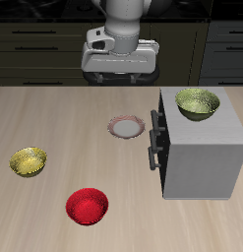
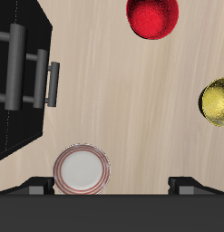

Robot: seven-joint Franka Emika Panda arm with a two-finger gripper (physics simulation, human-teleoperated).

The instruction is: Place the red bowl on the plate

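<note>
From the exterior view, your fingers (image 1: 120, 77) hang high above the back of the wooden surface (image 1: 54, 118), spread wide and holding nothing. The plate (image 1: 125, 127) lies flat on the surface almost directly below them, slightly nearer the front edge. The red bowl (image 1: 87, 206) sits upright well apart from the fingers, close to the front edge. One yellow-green bowl (image 1: 28, 161) rests on the surface off to one side, between the two in depth. A second yellow-green bowl (image 1: 197, 103) stands on top of a grey cabinet (image 1: 202, 157) with dark handles, just beside the plate.

From the wrist view, the two fingertips (image 2: 36, 187) show wide apart with empty space between them. The plate (image 2: 82, 169) lies nearest them, the red bowl (image 2: 151, 17) far off, the yellow-green bowl (image 2: 217, 101) to one side.
</note>
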